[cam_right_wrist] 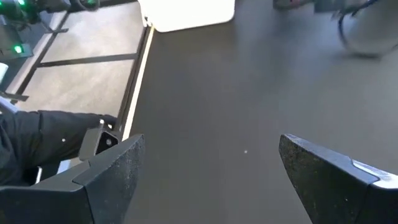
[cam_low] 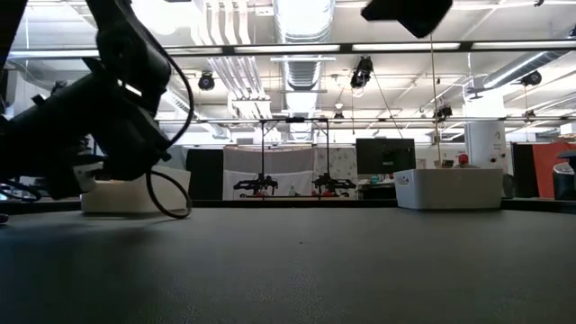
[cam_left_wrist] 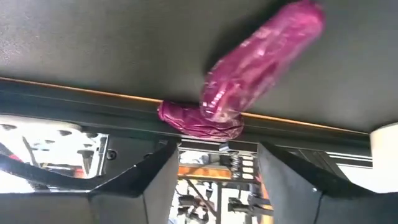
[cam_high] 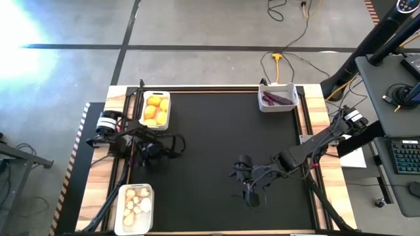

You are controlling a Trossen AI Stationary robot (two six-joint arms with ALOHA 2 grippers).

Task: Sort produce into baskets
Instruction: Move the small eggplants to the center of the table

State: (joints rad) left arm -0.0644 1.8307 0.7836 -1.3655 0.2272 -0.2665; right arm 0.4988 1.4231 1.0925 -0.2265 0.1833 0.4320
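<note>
- Left gripper (cam_left_wrist: 214, 171) shows its fingers spread, with a purple piece (cam_left_wrist: 258, 68) just ahead of the tips, unheld, probably lying loose by the table edge awaiting sorting.
- Right gripper (cam_right_wrist: 208, 171) waits well apart, spread wide and empty.
- Beside the left gripper: lemon basket (cam_high: 155, 109), beige-piece basket (cam_high: 134, 208); far off, purple basket (cam_high: 278, 98).

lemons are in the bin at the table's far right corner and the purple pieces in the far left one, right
No, they are swapped. The high view shows the lemons in the far left bin and the purple pieces in the far right bin.
</note>
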